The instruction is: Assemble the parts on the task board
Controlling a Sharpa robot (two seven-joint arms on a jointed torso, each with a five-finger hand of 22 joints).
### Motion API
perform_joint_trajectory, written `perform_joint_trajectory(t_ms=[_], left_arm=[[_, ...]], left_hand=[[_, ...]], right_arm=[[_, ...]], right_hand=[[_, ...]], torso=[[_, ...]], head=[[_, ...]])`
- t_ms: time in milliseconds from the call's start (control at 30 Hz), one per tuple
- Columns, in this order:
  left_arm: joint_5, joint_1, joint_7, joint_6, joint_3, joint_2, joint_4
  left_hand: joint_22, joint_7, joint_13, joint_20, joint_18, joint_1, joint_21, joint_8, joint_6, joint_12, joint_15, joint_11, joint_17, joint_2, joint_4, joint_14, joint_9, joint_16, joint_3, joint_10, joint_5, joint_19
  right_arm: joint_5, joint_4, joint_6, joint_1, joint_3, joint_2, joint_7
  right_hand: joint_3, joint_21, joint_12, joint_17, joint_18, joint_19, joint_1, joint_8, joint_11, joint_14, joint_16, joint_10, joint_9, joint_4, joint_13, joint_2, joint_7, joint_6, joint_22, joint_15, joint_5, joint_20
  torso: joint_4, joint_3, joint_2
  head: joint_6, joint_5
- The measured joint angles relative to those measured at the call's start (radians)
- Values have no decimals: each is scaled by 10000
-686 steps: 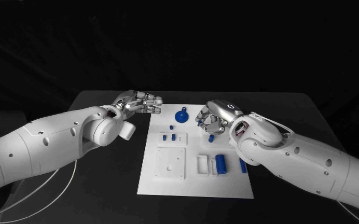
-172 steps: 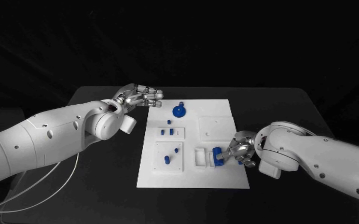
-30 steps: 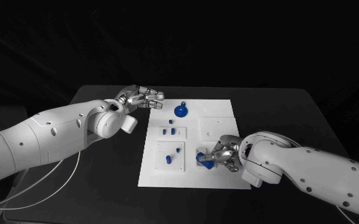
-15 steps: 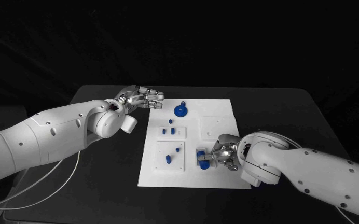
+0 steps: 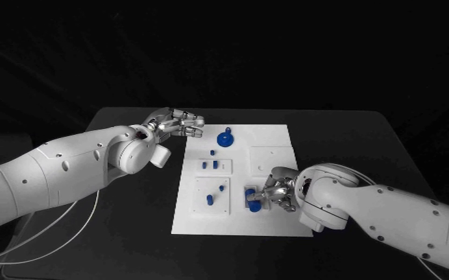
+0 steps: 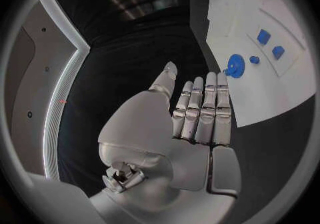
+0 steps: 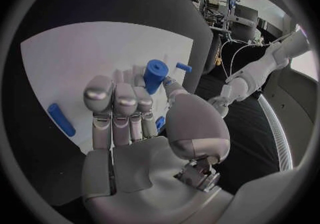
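Head view: since the frame a second ago the right hand (image 5: 278, 192) has eased slightly toward the near edge of the task board (image 5: 281, 135), still grasping a blue cylinder (image 5: 254, 200) over the white slot near that edge; left hand (image 5: 176, 123) unchanged at the board's far left corner, fingers extended, holding nothing; black table (image 5: 355, 137), dark backdrop.
Left wrist view: left fingers (image 6: 203, 112) together, nothing held; board white with blue parts.
Right wrist view: right fingers (image 7: 117, 104) pinch the upright cylinder; a blue peg (image 7: 61, 119) lies loose on the board.
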Motion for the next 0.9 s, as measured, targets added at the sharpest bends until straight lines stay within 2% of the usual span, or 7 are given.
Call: perform_joint_trajectory(t_ms=[133,233,367,600,700,800,900], left_arm=[[-1,0,-2,4,0,2,0],[-1,0,-4,8,0,5,0],[-1,0,-6,12,0,4,0],[-1,0,-12,16,0,-5,-1],[-1,0,-16,18,0,-5,-3],[-1,0,-20,20,0,-4,-4],[-1,0,-24,23,0,-1,-5]], left_hand=[[1,0,0,0,0,0,0,0,0,0,0,0,0,0,0,0,0,0,0,0,0,0],[1,0,0,0,0,0,0,0,0,0,0,0,0,0,0,0,0,0,0,0,0,0],[1,0,0,0,0,0,0,0,0,0,0,0,0,0,0,0,1,0,0,0,0,0],[2,0,0,0,0,0,0,0,0,0,0,0,0,0,18,0,0,0,-18,0,0,0],[1,0,0,0,0,0,0,0,0,0,0,0,0,0,26,0,0,0,-26,0,0,0],[2,0,0,0,0,0,0,0,0,0,0,0,0,0,26,0,0,0,-26,0,0,0],[2,0,0,0,0,0,0,0,0,0,0,0,0,0,26,0,0,0,-26,0,0,0]], right_arm=[[-28,-10,-82,3,1,52,22],[-46,-10,-172,-8,-10,75,49],[-57,-13,-330,-10,-11,90,110],[-57,-40,-522,-32,-28,106,177],[-55,-55,-566,-33,-30,108,188],[-52,-72,-611,-34,-31,108,207],[-52,-75,-641,-35,-31,98,224]], right_hand=[[336,39,78,0,0,0,-144,0,-68,9,0,67,7,-42,62,60,-41,109,-1,-9,0,0],[673,63,238,-13,0,0,-183,-4,-165,15,0,168,25,-153,152,21,-89,229,-1,-14,-2,0],[911,77,242,-34,0,-37,-349,-5,-191,11,0,265,62,-154,191,43,-185,379,-1,-20,-81,-35],[819,77,242,-50,0,-37,-563,0,-211,-21,0,278,59,43,209,-15,-154,347,-2,-51,-352,-35],[764,77,242,-62,0,-37,-684,0,-211,-21,0,278,58,183,209,-136,-138,363,-13,-51,-515,-35],[605,77,242,-68,0,-37,-826,-1,-186,-21,0,302,61,402,208,-278,-126,375,-21,-51,-777,-34],[323,77,242,-84,-1,-37,-784,-1,-171,-21,0,317,91,647,220,-320,-126,375,-37,-51,-782,-34]], torso=[[-3,1,0],[-2,6,0],[5,12,4],[8,13,5],[4,12,5],[0,12,4],[0,12,1]], head=[[15,-24],[23,-41],[26,-47],[2,-47],[0,-58],[12,-65],[20,-65]])
